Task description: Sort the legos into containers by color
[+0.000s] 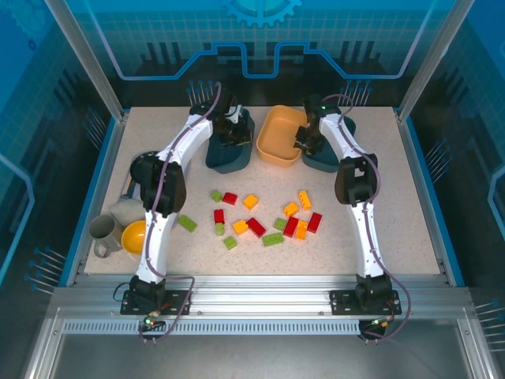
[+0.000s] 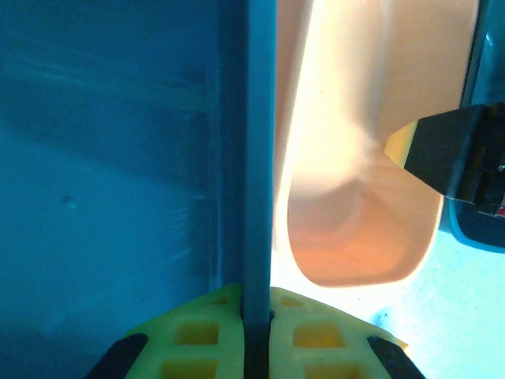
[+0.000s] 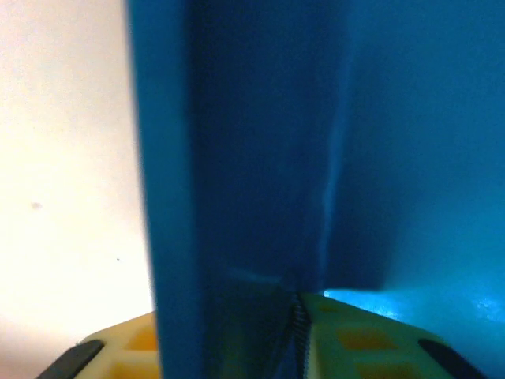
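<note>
Left claw of mine is clenched on the wall of the left teal tray that faces the orange tray. My right claw is still closing on the right teal tray. All three trays sit along the far edge of the surface. The legos lie loose mid-surface, toward the near edge.

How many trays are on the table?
3. The left teal tray sits at the back, the orange tray is right beside it in the middle, and the right teal tray is on its other side. Both teal ones are partly covered.
</note>
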`<action>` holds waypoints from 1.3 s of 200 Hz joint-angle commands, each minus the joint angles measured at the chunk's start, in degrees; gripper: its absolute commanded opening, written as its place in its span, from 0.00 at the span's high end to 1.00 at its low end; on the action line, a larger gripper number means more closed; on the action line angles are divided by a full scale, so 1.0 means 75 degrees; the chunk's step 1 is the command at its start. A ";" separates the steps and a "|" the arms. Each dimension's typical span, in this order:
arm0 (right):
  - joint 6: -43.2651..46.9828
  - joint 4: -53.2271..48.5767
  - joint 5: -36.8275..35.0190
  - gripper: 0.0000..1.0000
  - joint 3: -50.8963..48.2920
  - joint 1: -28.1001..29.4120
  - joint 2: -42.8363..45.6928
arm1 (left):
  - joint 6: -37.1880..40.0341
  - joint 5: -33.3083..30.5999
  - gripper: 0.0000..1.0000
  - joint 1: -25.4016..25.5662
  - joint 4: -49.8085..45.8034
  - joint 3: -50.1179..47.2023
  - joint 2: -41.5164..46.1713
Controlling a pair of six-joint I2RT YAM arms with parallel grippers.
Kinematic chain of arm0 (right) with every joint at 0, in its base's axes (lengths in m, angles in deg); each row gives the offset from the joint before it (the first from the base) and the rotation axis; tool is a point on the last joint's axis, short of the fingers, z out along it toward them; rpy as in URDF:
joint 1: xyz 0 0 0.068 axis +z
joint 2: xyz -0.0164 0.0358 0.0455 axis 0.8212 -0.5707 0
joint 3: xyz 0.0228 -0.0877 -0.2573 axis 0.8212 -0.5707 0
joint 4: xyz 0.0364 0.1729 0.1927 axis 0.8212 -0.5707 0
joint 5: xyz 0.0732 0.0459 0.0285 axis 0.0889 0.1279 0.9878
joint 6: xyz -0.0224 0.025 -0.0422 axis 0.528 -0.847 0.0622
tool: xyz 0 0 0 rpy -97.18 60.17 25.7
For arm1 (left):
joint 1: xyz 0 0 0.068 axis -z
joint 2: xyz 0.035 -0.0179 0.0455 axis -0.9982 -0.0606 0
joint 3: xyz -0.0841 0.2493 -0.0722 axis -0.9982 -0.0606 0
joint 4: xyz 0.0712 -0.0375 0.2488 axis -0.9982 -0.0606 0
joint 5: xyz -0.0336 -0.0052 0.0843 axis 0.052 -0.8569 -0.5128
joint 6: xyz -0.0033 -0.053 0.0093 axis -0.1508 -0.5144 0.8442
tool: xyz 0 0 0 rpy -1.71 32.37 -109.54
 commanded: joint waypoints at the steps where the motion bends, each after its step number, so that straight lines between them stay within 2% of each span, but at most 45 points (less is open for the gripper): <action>1: 0.0419 -0.0299 -0.0217 0.76 -0.0547 0.0050 0.0501 | 0.0089 -0.0595 1.00 0.0021 -0.0290 -0.0300 0.0475; 28: 0.0857 0.0049 -0.0237 0.83 -0.1756 0.0152 0.1304 | 0.0299 -0.0879 1.00 0.0024 -0.0685 -0.0086 0.0179; 72: 0.1423 0.0486 -0.0289 0.84 -0.3354 0.0633 0.2373 | 0.0388 -0.0810 1.00 0.0123 -0.0728 -0.0044 -0.0261; 105: 0.1441 0.0778 -0.0087 0.83 -0.4024 0.0862 0.2629 | 0.0478 -0.0866 1.00 0.0429 -0.0690 -0.0331 -0.0316; 123: 0.1440 0.0772 -0.0014 0.77 -0.4071 0.0865 0.2596 | 0.0387 -0.0856 1.00 0.0496 -0.0646 -0.0471 -0.0359; 139: 0.1431 0.0717 -0.0118 0.61 -0.4047 0.0871 0.2675 | 0.0317 -0.0867 1.00 0.0502 -0.0687 -0.0429 -0.0392; 155: 0.1430 0.0687 -0.0252 0.47 -0.4080 0.0872 0.2923 | 0.0253 -0.0954 0.79 0.0513 -0.0874 -0.0261 -0.0347; 170: 0.1399 0.0710 -0.0441 0.40 -0.4235 0.0871 0.3339 | 0.0109 -0.1190 0.68 0.0511 -0.0972 -0.0190 -0.0145; 184: 0.1321 0.0655 -0.0753 0.37 -0.4449 0.0870 0.3885 | -0.0124 -0.1440 0.60 0.0512 -0.1070 -0.0173 0.0125; 204: 0.1068 0.0816 -0.1194 0.31 -0.5408 0.0859 0.5013 | -0.0645 -0.1820 0.47 0.0536 -0.0927 -0.0675 0.0894; 229: 0.0523 0.1197 -0.1287 0.28 -0.7245 0.0858 0.6601 | -0.1477 -0.1806 0.42 0.0649 -0.0131 -0.2246 0.2226; 260: -0.0059 0.1544 -0.0545 0.27 -0.9465 0.0923 0.8181 | -0.2466 -0.1482 0.39 0.0927 0.0868 -0.4652 0.4102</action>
